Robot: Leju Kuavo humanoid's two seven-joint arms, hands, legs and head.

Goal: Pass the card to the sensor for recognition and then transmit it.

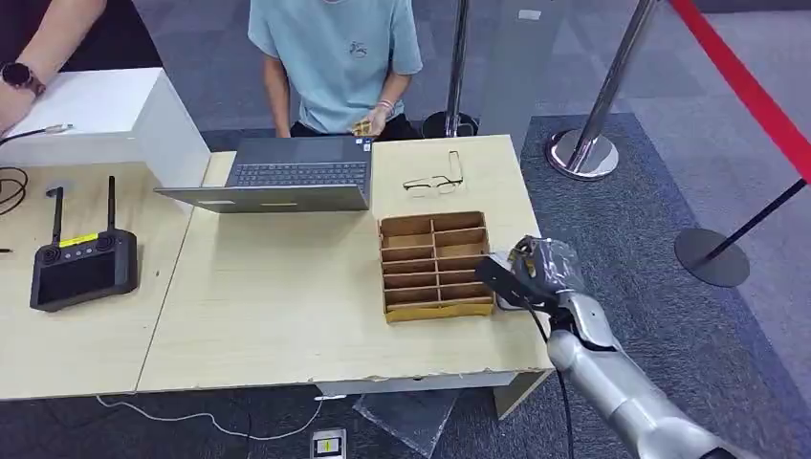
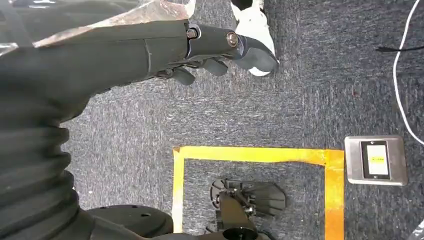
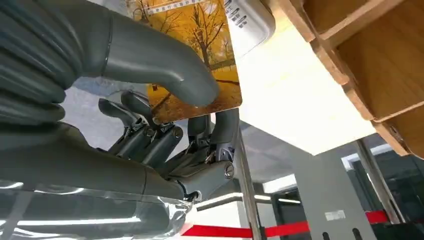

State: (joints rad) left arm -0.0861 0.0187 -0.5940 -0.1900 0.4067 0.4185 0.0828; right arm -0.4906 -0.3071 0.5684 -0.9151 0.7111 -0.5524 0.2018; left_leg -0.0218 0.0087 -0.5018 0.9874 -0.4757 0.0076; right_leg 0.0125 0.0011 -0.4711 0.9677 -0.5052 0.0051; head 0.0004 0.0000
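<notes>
- We see a pale wooden table [image 1: 287, 316] spanning the head view, with a second table [image 1: 76, 344] butted against it on the left; a person in a light blue shirt [image 1: 335, 57] sits at the far edge, and another person's arm [image 1: 38, 48] with a wristwatch reaches in at the far left corner over a white box [image 1: 105, 110]
- An open grey laptop [image 1: 287, 177] lies near the far edge; a black handheld controller [image 1: 81, 268] with two antennas rests on the left table
- A brown divided wooden tray [image 1: 435, 266] sits toward the right of the table, just beside the right hand; a pair of glasses [image 1: 435, 180] lies beyond it
- Our right hand [image 1: 524, 277] hovers at the table's right edge, by the tray's right side; in the right wrist view the thumb presses on the face of the card [image 3: 200, 60] and darker fingers [image 3: 220, 130] back it from behind, so the fingers are clamped on it
- The card carries a yellow autumn-tree picture; its long axis runs out past the fingertips, toward a pale grey-white device [image 3: 250, 20] on the table surface, which its far end overlaps; whether they touch we cannot tell
- Our left hand [image 2: 210, 55] hangs over dark carpet [image 2: 300, 100] with yellow tape [image 2: 250, 154] and a metal floor socket [image 2: 375, 160]; its fingers are open and hold nothing
</notes>
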